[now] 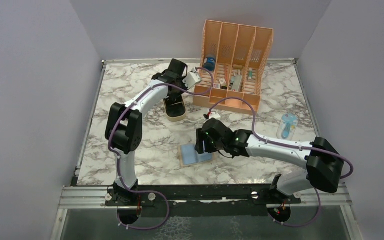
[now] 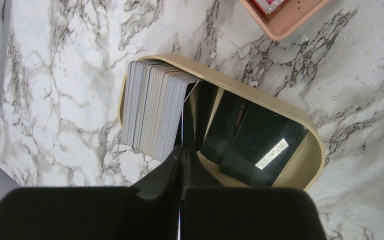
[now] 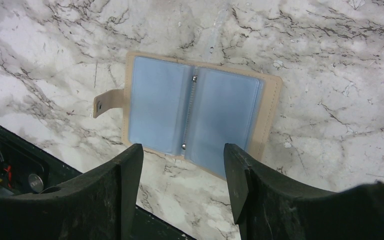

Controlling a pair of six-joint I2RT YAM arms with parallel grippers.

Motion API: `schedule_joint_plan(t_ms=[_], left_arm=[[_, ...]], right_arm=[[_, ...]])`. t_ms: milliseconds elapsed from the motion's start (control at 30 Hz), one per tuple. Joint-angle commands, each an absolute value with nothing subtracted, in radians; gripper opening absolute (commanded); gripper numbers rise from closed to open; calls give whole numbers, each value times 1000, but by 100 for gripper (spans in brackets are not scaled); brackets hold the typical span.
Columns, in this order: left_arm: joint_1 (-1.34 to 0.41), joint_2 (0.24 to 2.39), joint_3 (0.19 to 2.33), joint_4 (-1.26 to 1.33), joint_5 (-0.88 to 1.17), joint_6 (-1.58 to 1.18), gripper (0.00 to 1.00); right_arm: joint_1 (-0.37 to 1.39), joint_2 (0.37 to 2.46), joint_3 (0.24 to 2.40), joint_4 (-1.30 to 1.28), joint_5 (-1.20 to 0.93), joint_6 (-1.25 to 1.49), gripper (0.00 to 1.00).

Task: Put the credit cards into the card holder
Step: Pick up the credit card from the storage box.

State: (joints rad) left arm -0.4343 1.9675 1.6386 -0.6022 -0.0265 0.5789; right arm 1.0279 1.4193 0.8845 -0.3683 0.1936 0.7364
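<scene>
Left gripper [image 2: 181, 157] pinched onto 1 credit card [image 2: 182, 117] inside the tray [image 2: 260, 97], beside the stacked credit cards [image 2: 152, 110]; card holder [image 3: 195, 112] open on the bench [image 3: 330, 50], well apart from the tray, right gripper [image 3: 182, 155] spread above; the thin edge may slip or drag neighbours

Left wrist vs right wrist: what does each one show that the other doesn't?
Only left wrist: the tan oval tray, a stack of credit cards on edge and black ones inside, the left pincer shut over it. Only right wrist: the card holder lying open, blue pockets up, snap tab out, the right pincer open over it. Both: the marble table.
</scene>
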Motion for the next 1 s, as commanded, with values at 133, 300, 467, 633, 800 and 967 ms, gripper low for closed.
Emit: schedule_joint_plan(t_ms=[133,300,467,633,800,967], left_arm=[[-435,1878,1696,-612,16,395,0],[-435,1815,1670,-611,81,239,0],[-436,1726,1602,-602,140,127,0],[-435,1625,1512,-557,215,26,0],[-435,1537,1429,-520,245,-110,0],[-433,1477,1335,-520,306,-312,0]], right_arm=[[1032,1372,862,-334,192,727,61],[1025,1355,872,-315,153,690,61],[955,1310,853,-248,45,672,61],[890,1287,836,-172,-37,649,61],[888,1259,816,-152,-44,675,61],[888,1261,787,-194,-4,673,59]])
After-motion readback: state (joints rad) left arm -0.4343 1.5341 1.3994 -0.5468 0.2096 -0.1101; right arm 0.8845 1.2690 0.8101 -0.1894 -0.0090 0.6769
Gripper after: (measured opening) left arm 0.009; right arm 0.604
